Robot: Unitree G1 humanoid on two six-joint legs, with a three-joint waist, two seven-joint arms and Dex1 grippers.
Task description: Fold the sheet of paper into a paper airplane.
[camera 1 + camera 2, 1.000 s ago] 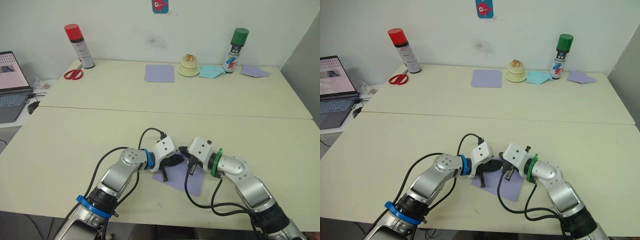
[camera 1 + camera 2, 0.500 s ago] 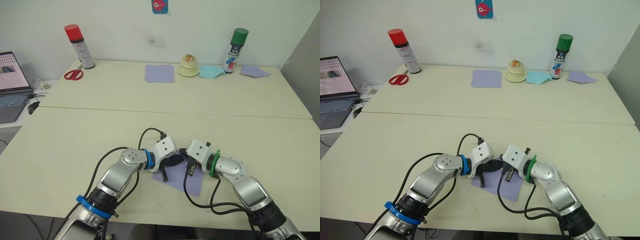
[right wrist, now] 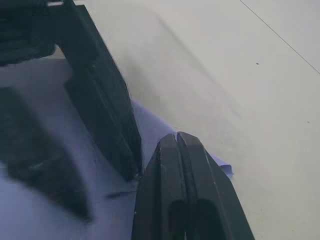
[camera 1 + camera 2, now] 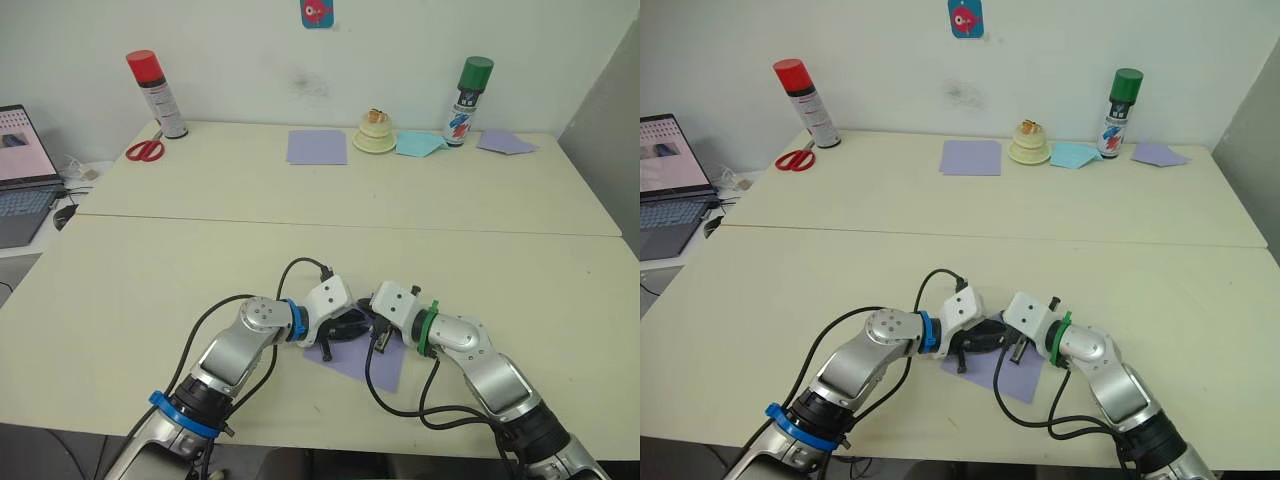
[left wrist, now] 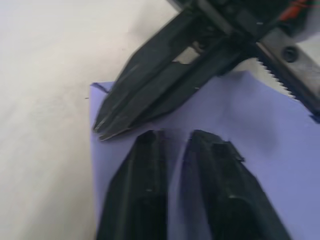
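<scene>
Lying flat beneath both, the sheet of paper [image 4: 362,361] meets the slightly spread left end effector [image 5: 172,137] and pressed-together right end effector [image 3: 177,136].

1. We note a pale cream table [image 4: 150,260] in the near field, with a second table [image 4: 250,190] of the same colour butted against its far edge; a straight seam runs between them.
2. A plain white wall [image 4: 400,40] rises behind the far table; it carries a faint grey smudge [image 4: 310,85] and a small blue sticker with a red figure [image 4: 317,12] near the top.
3. On the robot's right a grey panel [image 4: 605,130] stands beside the tables.
4. On the left, a lower white surface [image 4: 80,172] holds an open laptop [image 4: 22,170].
5. Light is even and soft; shadows are faint.
</scene>
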